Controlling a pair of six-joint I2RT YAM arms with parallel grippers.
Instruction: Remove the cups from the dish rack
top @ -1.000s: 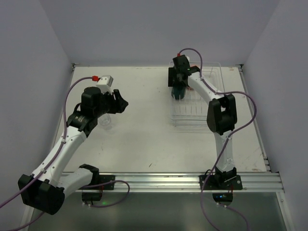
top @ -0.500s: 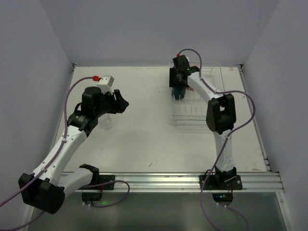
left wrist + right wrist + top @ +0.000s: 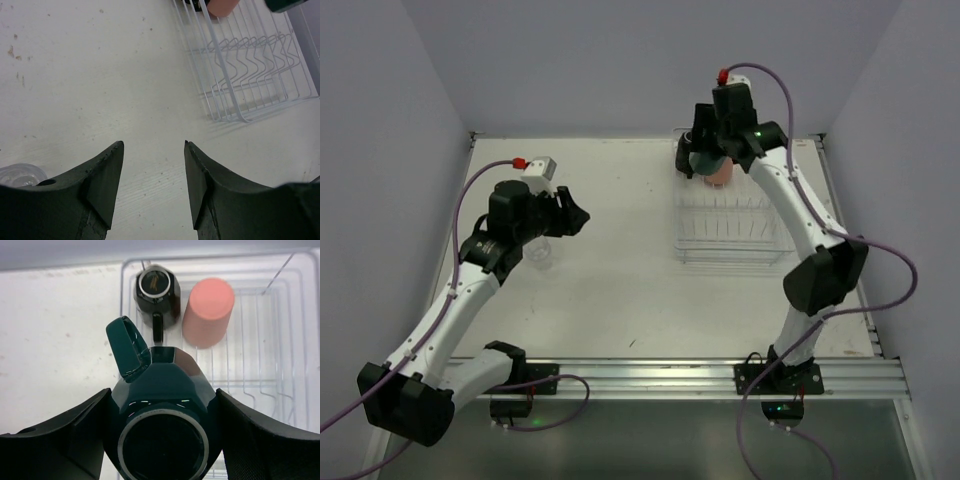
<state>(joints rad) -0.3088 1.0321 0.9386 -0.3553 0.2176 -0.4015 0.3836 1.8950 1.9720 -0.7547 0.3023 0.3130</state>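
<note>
Teal cup (image 3: 160,385) higher now, inside right hand (image 3: 161,440)

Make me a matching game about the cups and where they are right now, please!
Things:
1. dark teal cup
2. salmon-pink tumbler
3. clear cup
4. left gripper

Where or how:
A. on the table, outside the dish rack
B. open, holding nothing
C. held in the right gripper
D. standing in the dish rack

Pairs: 1-C, 2-D, 3-A, 4-B.
</note>
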